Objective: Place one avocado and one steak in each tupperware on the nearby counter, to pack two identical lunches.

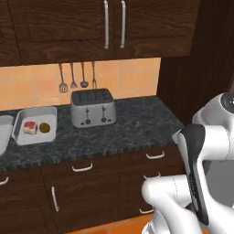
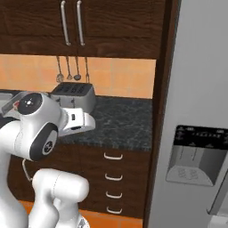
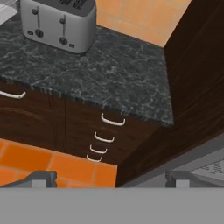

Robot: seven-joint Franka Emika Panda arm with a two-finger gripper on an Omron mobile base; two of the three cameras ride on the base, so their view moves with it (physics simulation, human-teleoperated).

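- At the far left edge of your left base view, a second tupperware (image 1: 2, 132) is cut off by the frame; you cannot see what it holds.
- Just right of it, the tupperware (image 1: 35, 125) sits on the counter (image 1: 137, 128) near the back wall, holding one steak (image 1: 30, 126) and one avocado (image 1: 44, 127) side by side, steak on the left.
- Next comes the silver toaster (image 1: 93, 108), close beside that tray, with utensils (image 1: 77, 77) hanging on the wall above it.
- Right of the toaster you have an open stretch of dark stone running to the tall wood panel (image 1: 192, 68); the front edge overhangs drawers (image 1: 82, 173) with curved handles.
- In the hand view, the gripper (image 3: 109, 179) is released, fingertips (image 3: 41, 178) wide apart, hanging out over the orange floor (image 3: 39, 164) in front of the drawers, well apart from the tray.
- At the far right, the fridge (image 2: 196, 111) carries a dispenser panel (image 2: 198, 156); its markings are too small for you to read.
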